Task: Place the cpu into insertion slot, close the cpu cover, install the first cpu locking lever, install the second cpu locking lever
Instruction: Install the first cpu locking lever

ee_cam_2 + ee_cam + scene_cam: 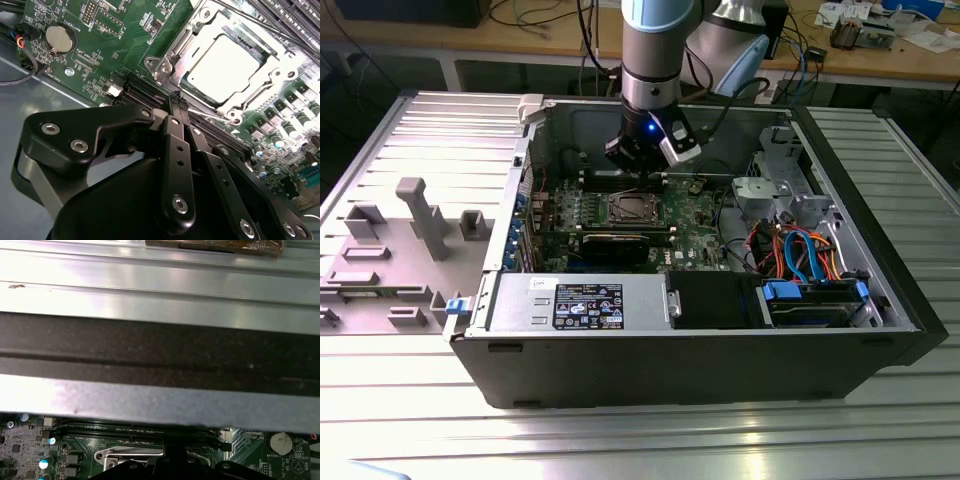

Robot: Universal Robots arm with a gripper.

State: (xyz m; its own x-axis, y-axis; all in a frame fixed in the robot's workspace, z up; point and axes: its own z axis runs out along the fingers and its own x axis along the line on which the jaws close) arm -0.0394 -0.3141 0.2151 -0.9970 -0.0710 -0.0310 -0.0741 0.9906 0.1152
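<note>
We saw one small square cpu with a silvery-grey metal top seated in the one silver-rimmed insertion slot, under the thin metal cpu cover. Our black gripper hovered just beside the slot, fingers pressed together, holding nothing. We judged the chip light, stiff and fragile, best handled by its edges.

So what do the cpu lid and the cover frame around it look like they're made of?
The cpu top looks like bare metal with a matte silvery finish; it glares evenly under the light. The cpu cover seems to be stamped sheet metal, dull silver, with folded edges and bright glints. Both are likely plated, though the exact metal cannot be told.
</note>
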